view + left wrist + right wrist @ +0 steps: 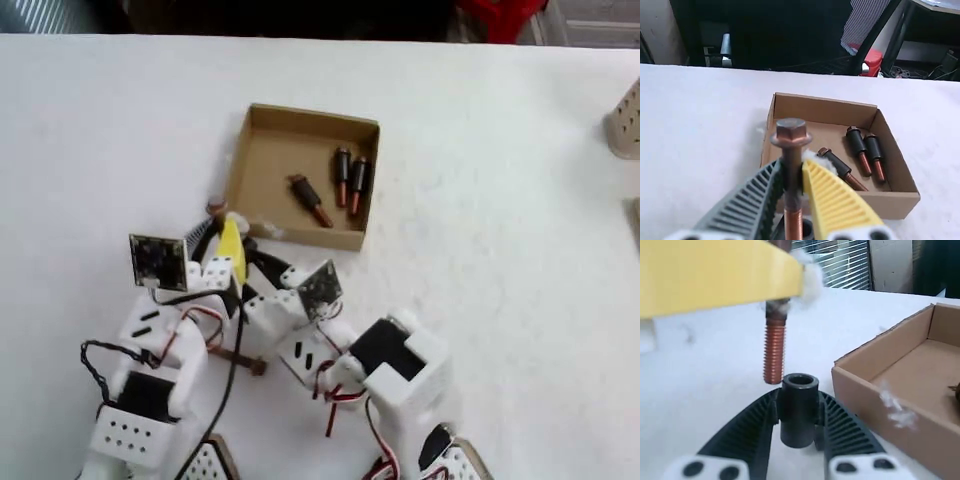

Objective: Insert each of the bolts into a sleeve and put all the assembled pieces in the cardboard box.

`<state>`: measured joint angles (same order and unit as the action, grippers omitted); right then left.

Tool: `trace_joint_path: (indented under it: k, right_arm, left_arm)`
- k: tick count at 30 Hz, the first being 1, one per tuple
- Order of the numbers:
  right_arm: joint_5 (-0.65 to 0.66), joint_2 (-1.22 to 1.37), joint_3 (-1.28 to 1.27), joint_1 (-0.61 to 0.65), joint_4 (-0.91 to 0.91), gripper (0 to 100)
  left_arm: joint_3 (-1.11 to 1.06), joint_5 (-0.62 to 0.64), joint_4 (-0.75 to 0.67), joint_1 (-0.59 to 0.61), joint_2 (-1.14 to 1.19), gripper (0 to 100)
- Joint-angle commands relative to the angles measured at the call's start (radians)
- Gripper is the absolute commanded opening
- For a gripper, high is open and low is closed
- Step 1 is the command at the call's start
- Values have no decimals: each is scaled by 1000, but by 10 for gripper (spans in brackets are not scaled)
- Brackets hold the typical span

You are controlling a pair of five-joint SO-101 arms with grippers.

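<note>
Three assembled pieces (pixel 341 178) lie in the cardboard box (pixel 310 120), high view's upper centre, with a spare bolt (pixel 240 361) on the worktop (pixel 500 220) below. Left wrist view: left gripper (pixel 792 170) pinches a stiff, slick-looking bolt (pixel 791 134) by its shank. Right wrist view: right gripper (pixel 798 412) clamps the sleeve (pixel 800 387) upright, bolt tip beside its mouth, box wall close.

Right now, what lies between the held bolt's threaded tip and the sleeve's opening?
Nothing: in the right wrist view the bolt tip hangs just beside the sleeve rim, only white table behind.
</note>
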<state>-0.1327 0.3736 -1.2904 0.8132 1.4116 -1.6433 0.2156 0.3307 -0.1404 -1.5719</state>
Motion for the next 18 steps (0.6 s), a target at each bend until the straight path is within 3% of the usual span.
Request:
trace_joint_path:
  k: [1, 18]
  right_arm:
    - [-5, -51, -11, 22, -1, 17]
    - [-3, -51, -12, 30, -1, 17]
  left_arm:
    - [17, -11, -74, 4, -16, 20]
    - [-12, -11, -55, 1, -12, 20]
